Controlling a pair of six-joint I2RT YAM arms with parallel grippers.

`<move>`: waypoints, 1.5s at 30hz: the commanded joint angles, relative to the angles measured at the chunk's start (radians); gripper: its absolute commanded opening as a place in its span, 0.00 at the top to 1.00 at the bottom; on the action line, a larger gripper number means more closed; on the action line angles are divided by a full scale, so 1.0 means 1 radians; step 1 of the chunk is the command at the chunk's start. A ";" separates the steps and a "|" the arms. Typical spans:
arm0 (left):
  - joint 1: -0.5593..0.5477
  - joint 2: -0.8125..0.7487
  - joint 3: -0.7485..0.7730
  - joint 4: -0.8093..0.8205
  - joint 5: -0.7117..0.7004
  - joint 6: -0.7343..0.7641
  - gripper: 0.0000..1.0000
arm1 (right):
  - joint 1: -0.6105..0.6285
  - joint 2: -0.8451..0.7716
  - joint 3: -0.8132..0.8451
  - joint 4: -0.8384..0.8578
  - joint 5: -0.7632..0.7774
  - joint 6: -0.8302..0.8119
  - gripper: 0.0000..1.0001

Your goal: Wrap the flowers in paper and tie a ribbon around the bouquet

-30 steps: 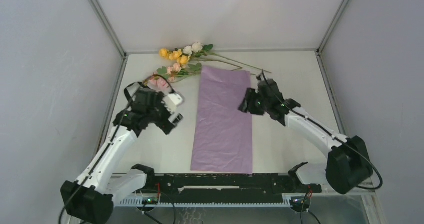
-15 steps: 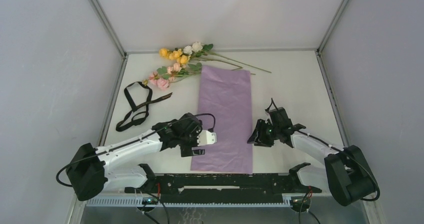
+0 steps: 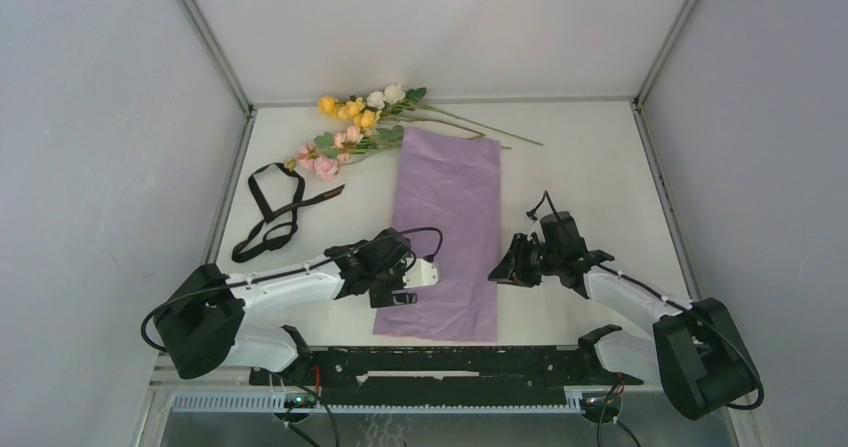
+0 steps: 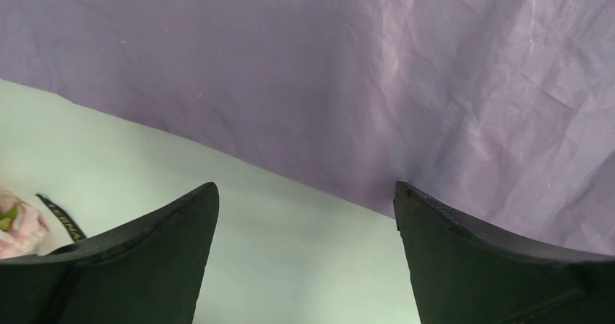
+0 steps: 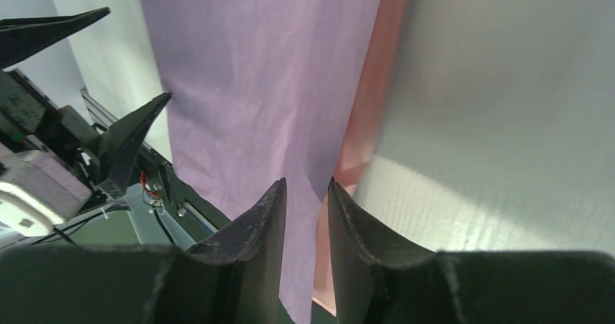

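paper (image 3: 447,217) flat, long axis near-to-far, between both arms | right gripper (image 5: 306,186) at its right edge, near end: jaws narrowed round edge, clamp unconfirmed | left gripper (image 4: 304,190) wide open, straddling left edge

From where I stand this is a robotics lab cell: a plain white desk (image 3: 580,167) boxed in by bare grey panels (image 3: 110,117) on aluminium posts (image 3: 205,37). The left arm (image 3: 280,285) and right arm (image 3: 640,289) are bolted at a black rail (image 3: 440,365), with loose cables (image 3: 330,422) showing.

Wide-spread left gripper (image 4: 304,193) held low, right gripper (image 5: 306,183) narrowly parted
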 commanded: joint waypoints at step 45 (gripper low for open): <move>0.145 -0.368 0.282 -0.102 0.205 -0.220 0.21 | 0.406 -0.025 0.420 0.376 0.438 0.340 1.00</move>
